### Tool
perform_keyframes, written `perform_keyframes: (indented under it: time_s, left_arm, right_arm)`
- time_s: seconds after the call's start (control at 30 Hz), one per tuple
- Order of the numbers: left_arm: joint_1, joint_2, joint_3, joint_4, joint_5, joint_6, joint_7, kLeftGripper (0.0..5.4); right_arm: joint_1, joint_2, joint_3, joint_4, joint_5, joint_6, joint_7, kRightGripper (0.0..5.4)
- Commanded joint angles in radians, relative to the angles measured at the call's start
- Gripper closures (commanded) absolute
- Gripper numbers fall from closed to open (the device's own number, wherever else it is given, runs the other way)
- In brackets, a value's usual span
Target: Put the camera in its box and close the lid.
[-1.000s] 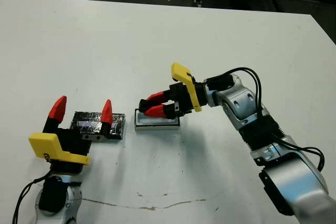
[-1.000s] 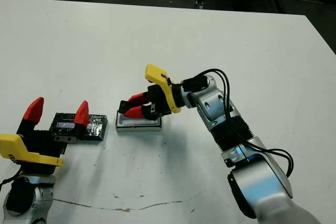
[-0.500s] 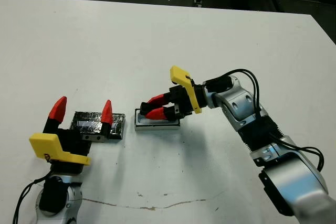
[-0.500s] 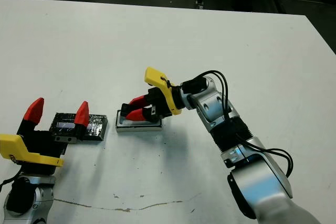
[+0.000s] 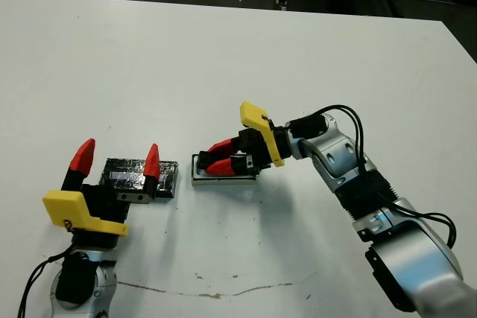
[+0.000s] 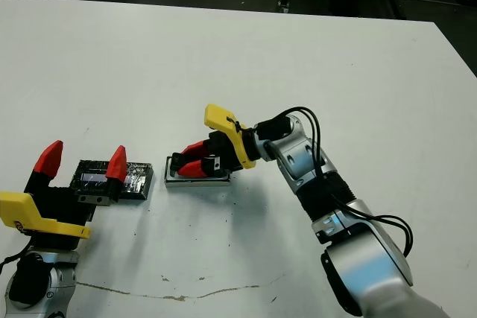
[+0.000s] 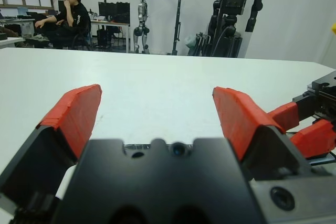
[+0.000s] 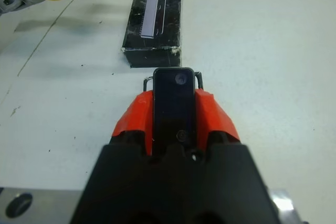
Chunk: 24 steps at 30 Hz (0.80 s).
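My right gripper (image 5: 203, 164) is shut on the camera (image 8: 174, 103), a flat black oblong held between the red fingers (image 8: 215, 115). It holds the camera low over the box (image 5: 223, 179), a small white-rimmed tray at the table's middle; whether the camera touches the box I cannot tell. The lid (image 5: 140, 176), black and speckled with a pale strip, lies flat just left of the box and shows beyond the camera as lid (image 8: 153, 22) in the right wrist view. My left gripper (image 5: 119, 147) stands open at the lid's near side, nothing between its fingers (image 7: 73, 114).
The white table (image 5: 223, 57) stretches wide behind and to the right. A thin crack or mark (image 5: 216, 292) runs along its near edge. In the left wrist view, beyond the table, a person (image 7: 68, 17) sits at a desk among stands and equipment.
My right gripper has moved down and a little left with the camera, closer onto the box. The left gripper and the lid have not moved.
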<state>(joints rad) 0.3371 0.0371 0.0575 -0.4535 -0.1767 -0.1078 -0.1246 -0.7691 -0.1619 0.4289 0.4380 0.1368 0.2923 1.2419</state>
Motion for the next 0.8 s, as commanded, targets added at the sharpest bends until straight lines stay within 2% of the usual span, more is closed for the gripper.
perform_keyframes:
  time_s: [0.03,0.2,0.37,0.53,0.67,0.8]
  left_arm:
    - [0.013,0.001,-0.003,-0.001,0.001,0.008,0.001,0.00]
    - [0.013,0.002,-0.004,0.004,0.001,0.002,0.000,0.00]
    - [0.014,0.001,-0.005,0.004,-0.008,0.004,-0.003,0.00]
    - [0.013,0.001,-0.005,0.008,-0.016,0.002,-0.007,0.00]
    - [0.013,0.000,-0.006,0.007,-0.014,0.003,-0.004,0.00]
    - [0.013,-0.001,-0.006,0.008,-0.026,0.007,-0.008,0.00]
  right_arm:
    - [0.025,-0.016,0.014,0.001,-0.018,0.001,0.010,3.75]
    - [0.021,-0.020,0.028,-0.003,-0.031,0.005,0.016,3.75]
    - [0.010,-0.022,0.036,-0.015,-0.031,0.044,0.027,3.75]
    - [0.013,-0.020,0.034,-0.012,-0.024,0.040,0.035,3.22]
    - [0.018,-0.013,0.024,0.003,-0.016,0.011,0.045,2.62]
    - [0.015,-0.012,0.021,0.011,-0.016,0.013,0.049,1.99]
